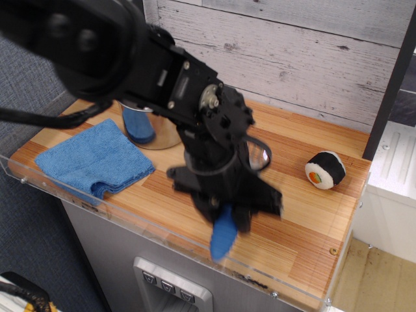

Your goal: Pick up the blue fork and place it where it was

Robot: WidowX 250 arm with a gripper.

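I have the gripper point(227, 211) clamped on the blue fork point(223, 235), which hangs handle-down over the front edge of the wooden counter point(305, 214), so the pickup looks done and only the set-down remains

Even, soft, fairly bright light falls across the wooden table point(305, 214), with only faint shadows. The robot arm point(162, 71) and its gripper point(227, 211) are smeared by motion blur, as is the blue fork point(223, 237) near the front edge. The sushi roll point(325, 170) by the right edge stays sharp.
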